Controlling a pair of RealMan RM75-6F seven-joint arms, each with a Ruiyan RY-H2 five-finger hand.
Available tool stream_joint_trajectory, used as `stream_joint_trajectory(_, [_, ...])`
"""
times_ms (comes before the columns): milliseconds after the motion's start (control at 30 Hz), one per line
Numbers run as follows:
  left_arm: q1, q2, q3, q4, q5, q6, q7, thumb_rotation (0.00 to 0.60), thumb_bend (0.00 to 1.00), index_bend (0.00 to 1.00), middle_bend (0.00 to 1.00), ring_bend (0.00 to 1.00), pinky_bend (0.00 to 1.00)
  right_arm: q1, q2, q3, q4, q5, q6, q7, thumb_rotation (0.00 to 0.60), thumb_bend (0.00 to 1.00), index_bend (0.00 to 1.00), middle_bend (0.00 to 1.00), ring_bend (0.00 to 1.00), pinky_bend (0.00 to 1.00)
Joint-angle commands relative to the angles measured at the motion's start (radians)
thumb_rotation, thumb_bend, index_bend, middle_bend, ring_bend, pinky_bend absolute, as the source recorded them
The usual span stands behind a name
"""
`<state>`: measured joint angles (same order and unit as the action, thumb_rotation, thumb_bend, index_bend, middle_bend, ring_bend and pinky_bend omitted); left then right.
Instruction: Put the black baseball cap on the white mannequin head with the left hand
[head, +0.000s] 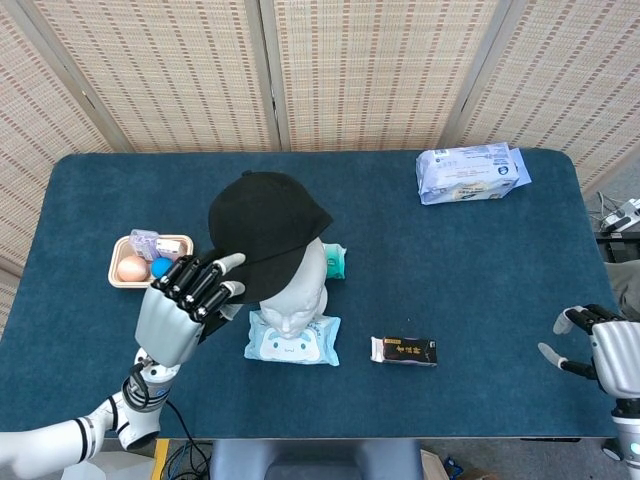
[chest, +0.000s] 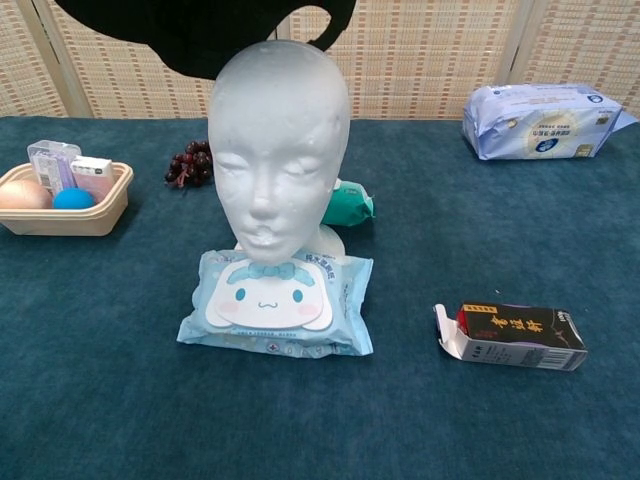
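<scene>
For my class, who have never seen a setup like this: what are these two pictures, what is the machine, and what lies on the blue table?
These are two cameras on one robot. The head view looks down on the table; the chest view looks across it at face height.

The machine has two arms ending in metal hands with fingers. The left robot hand holds the black baseball cap by its brim, over the top of the white mannequin head. The right robot hand waits at the table's edge, holding nothing.

Also on the table: a cartoon wipes pack in front of the head, a small dark box, a large tissue pack, a green packet, grapes, and a tray of small items.
</scene>
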<state>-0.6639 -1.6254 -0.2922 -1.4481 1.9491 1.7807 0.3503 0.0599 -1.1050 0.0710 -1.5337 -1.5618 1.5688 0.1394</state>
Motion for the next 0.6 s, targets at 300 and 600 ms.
stream_joint_trajectory(300, [-0.014, -0.039, 0.034, -0.019, 0.068, 0.0, 0.027, 0.6, 0.44, 0.58, 0.4, 0.36, 0.53, 0.0, 0.001, 0.001, 0.002, 0.001, -0.002, 0.006, 0.6, 0.15, 0.6, 0.6, 0.46, 0.59])
stream_joint_trajectory(600, [-0.044, -0.077, 0.045, 0.008, 0.109, -0.023, 0.025, 0.6, 0.44, 0.58, 0.4, 0.36, 0.53, 0.001, 0.002, 0.003, 0.002, 0.004, -0.005, 0.009, 0.6, 0.15, 0.6, 0.6, 0.46, 0.59])
